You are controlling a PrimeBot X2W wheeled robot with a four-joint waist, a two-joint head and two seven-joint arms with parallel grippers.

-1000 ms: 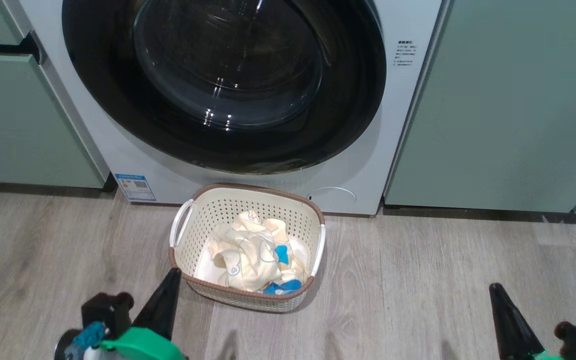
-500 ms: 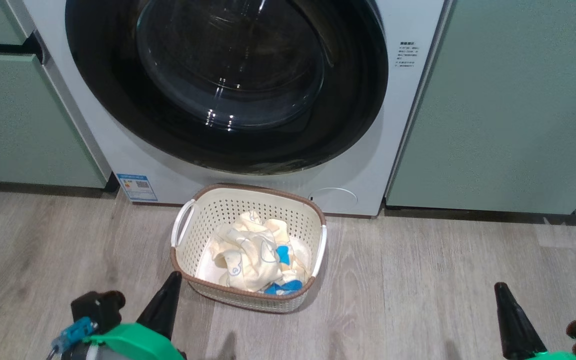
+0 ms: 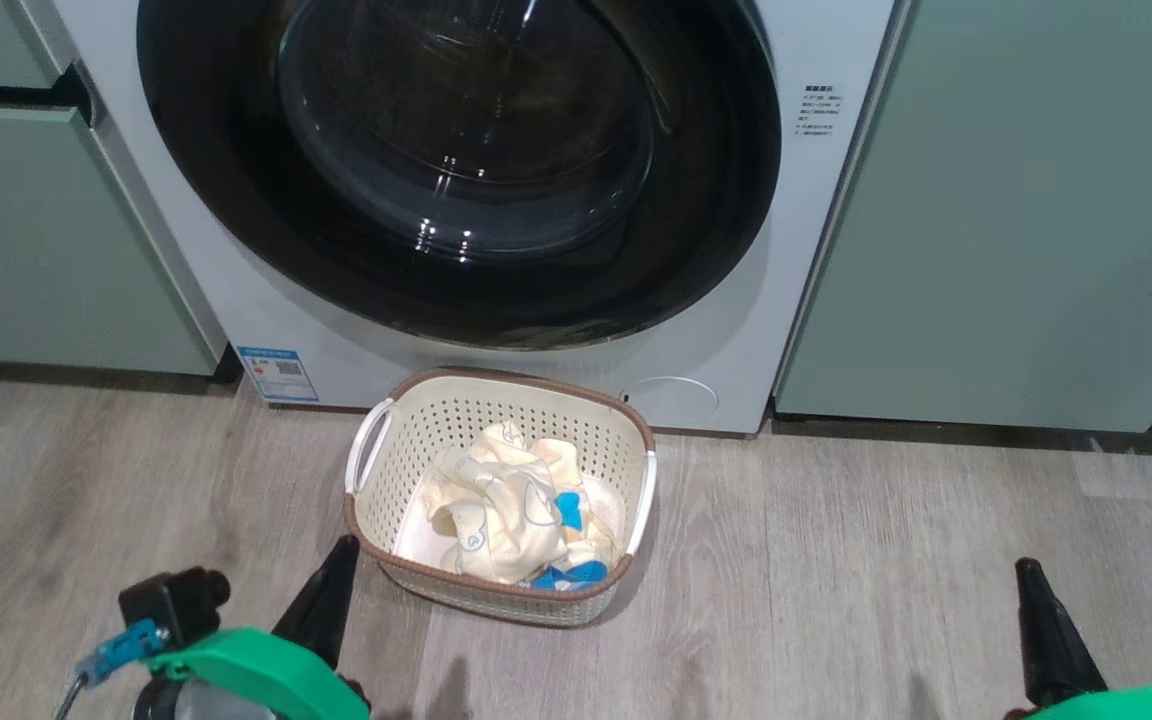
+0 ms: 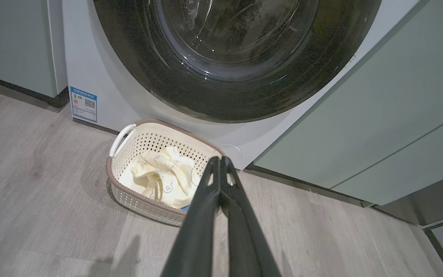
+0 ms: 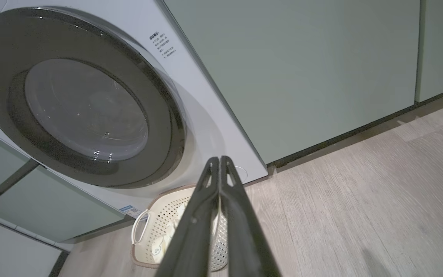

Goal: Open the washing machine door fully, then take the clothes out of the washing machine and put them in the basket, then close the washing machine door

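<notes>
A: Where are the clothes?

B: In the basket, a crumpled cream heap with blue patches. It lies toward the right wall and the near wall, and a strip of the bottom shows bare at the near left corner.

A: And the basket itself?

B: It stands on the floor, at the edge where the boards meet the foot of the washing machine. It is just in front of the machine and below the lowest part of the washing machine door.

A: How does the door sit?

B: Shut, its black rim flat against the white front. The glass bowl is dark with a few glints, and I cannot tell what is behind it.

A: What about the left gripper?

B: Its fingers are pressed together to one point and hold nothing. In the head view the tip shows just beside the basket's near left corner. In the left wrist view the joined fingers cross in front of the basket's right end.

A: The right gripper?

B: It is also closed and empty, over bare boards and well to the right of the basket. The right wrist view shows its two fingers meeting at the tip.

A: What is around the machine?

B: A blue label sits at the lower left corner of its front. Pale green cabinets stand on both sides.
</notes>
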